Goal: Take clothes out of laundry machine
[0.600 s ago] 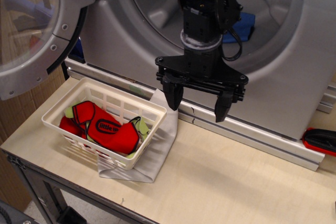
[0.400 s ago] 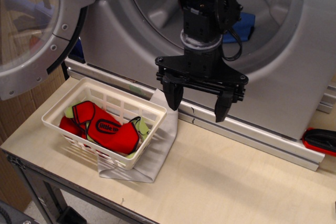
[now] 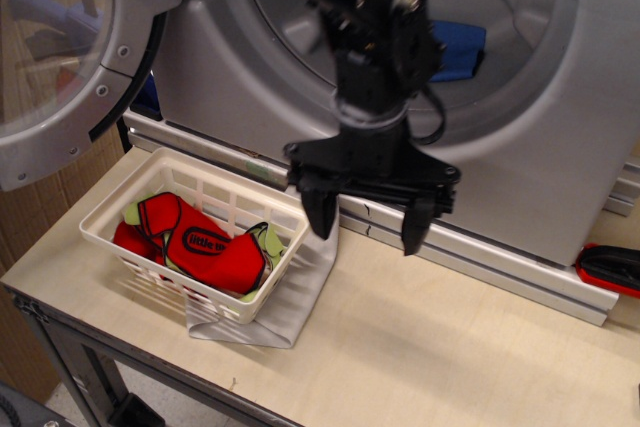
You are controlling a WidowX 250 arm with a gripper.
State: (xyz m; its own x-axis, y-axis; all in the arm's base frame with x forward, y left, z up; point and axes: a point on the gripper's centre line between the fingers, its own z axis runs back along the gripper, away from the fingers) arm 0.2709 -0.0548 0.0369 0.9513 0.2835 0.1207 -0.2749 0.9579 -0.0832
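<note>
While our pincer (image 3: 365, 217) hangs over the tabletop (image 3: 430, 347) in front of the laundry machine (image 3: 560, 147), the clothes (image 3: 458, 50) we want, a plain blue cloth, lie up and to the right of it, back inside the drum and partly hidden by the arm. That is the relation our coming move turns on: the cloth sits higher than the fingertips and deeper into the round opening, so we judge we must lift and reach in and rightward, not descend. What shows of the cloth is a crumpled patch running roughly left to right along the drum's lower curve; we cannot tell its full extent. We have only one arm, so there is no choice of hand.

Our pincer points straight down with its two fingers spread wide and nothing between them. Its left finger hangs just beside the right rim of the white basket (image 3: 105, 212), which holds a red garment (image 3: 205, 252) with a black oval logo and sits on a light grey cloth (image 3: 300, 297).

Compared with the frame a moment earlier, our pincer sits slightly lower and further left, nearer the basket's corner, and the arm above it is motion-blurred and tilted where before it was sharp. The blue cloth, basket and door (image 3: 60, 57) are unchanged.
</note>
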